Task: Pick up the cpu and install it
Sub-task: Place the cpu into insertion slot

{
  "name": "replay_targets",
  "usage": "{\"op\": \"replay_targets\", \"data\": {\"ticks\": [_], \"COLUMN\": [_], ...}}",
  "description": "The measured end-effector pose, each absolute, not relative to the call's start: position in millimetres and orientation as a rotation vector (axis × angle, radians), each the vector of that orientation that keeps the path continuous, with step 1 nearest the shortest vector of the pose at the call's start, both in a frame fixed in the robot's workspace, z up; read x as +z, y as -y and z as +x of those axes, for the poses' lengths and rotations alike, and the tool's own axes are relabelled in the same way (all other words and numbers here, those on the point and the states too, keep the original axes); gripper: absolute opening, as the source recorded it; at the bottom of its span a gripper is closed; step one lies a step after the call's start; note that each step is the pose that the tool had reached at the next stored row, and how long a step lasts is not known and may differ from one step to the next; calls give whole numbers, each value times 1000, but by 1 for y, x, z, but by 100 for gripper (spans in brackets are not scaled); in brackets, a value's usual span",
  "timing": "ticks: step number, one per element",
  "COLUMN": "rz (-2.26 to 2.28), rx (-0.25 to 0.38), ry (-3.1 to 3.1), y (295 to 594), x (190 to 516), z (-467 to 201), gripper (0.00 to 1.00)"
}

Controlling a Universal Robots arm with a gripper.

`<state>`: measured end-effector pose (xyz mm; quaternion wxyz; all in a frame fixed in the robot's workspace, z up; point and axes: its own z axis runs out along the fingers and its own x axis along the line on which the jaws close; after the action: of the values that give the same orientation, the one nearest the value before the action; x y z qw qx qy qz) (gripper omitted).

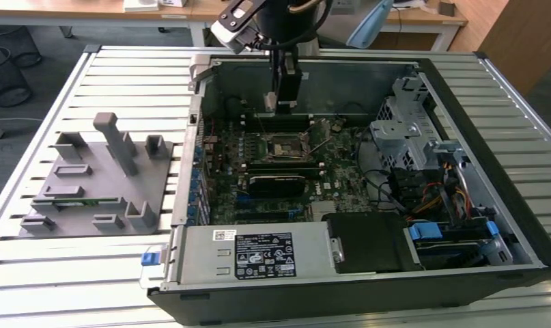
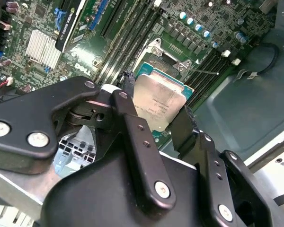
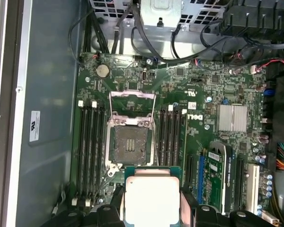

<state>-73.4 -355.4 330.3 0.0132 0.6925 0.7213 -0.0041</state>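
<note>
In the first wrist view the cpu (image 3: 151, 189) is held clamped in the gripper (image 3: 152, 203), above the motherboard (image 3: 206, 99) and near the open socket (image 3: 131, 144). Carrying to the socket is judged the step in hand, and square alignment is called for.

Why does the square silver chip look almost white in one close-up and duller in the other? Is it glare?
Probably glare. In the first wrist view, the cpu, held in the gripper, reflects light and looks washed-out pale. In the second wrist view its top looks greyer and more evenly lit. In the exterior view, the inside of the computer case sits in shade.
</note>
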Motion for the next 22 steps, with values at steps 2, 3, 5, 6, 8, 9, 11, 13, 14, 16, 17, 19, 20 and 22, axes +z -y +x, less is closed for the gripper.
{"op": "replay_targets", "data": {"ticks": [2, 3, 5, 6, 8, 9, 11, 13, 14, 16, 17, 19, 20, 22], "rz": [2158, 2158, 2158, 2158, 2158, 2158, 2158, 2158, 2158, 2158, 2158, 2158, 2158, 2158], "rx": [-13, -13, -13, -13, -13, -13, -13, -13, -13, -13, -13, -13, -13, -13], "ry": [-2247, -2247, -2247, -2247, -2247, -2247, -2247, -2247, -2247, -2247, -2247, -2247, -2247, -2247], "y": [355, 354, 354, 354, 353, 353, 353, 353, 353, 353, 353, 353, 353, 353], "x": [329, 328, 325, 323, 320, 318, 314, 311, 309, 306, 304, 302, 301, 299], "z": [-73, -72, -71, -71, -70, -69, -68, -67, -67, -66, -66, -65, -65, -63], "gripper": [54, 54, 54, 54, 54, 54, 54, 54, 54, 54, 54, 54, 54, 54]}}
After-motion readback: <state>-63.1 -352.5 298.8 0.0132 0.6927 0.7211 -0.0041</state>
